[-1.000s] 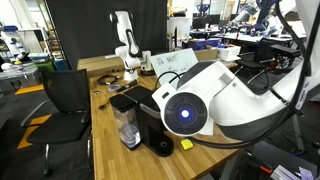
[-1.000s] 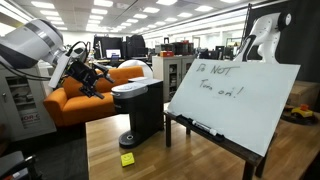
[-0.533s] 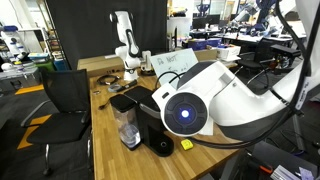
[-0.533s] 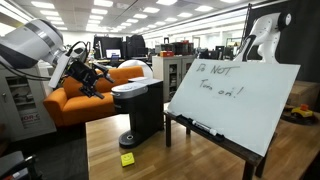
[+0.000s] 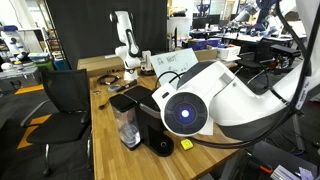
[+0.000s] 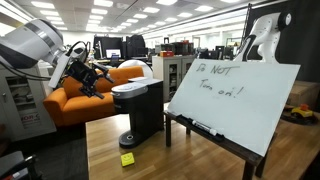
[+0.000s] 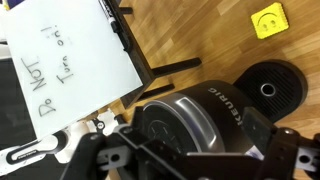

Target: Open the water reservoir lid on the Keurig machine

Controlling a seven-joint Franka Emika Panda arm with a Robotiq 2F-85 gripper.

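The black Keurig machine (image 5: pixel 152 122) stands on the wooden table, with its clear water tank (image 5: pixel 128 130) at its side. The flat black water reservoir lid (image 5: pixel 122 102) lies shut on the tank. In an exterior view the Keurig machine (image 6: pixel 140 110) faces the camera and its tank is hidden behind it. My gripper (image 6: pixel 92 76) hangs open and empty in the air, beside and slightly above the machine, apart from it. In the wrist view the gripper (image 7: pixel 195 152) looks down on the rounded brew head (image 7: pixel 190 118) and its lid.
A whiteboard sign (image 6: pixel 232 92) on a black stand sits close beside the machine and also shows in the wrist view (image 7: pixel 60 70). A yellow smiley-face square (image 6: pixel 127 158) lies in front of the drip tray (image 7: pixel 265 88). A second white arm (image 5: pixel 122 40) stands at the table's far end. A black chair (image 5: pixel 65 95) is alongside.
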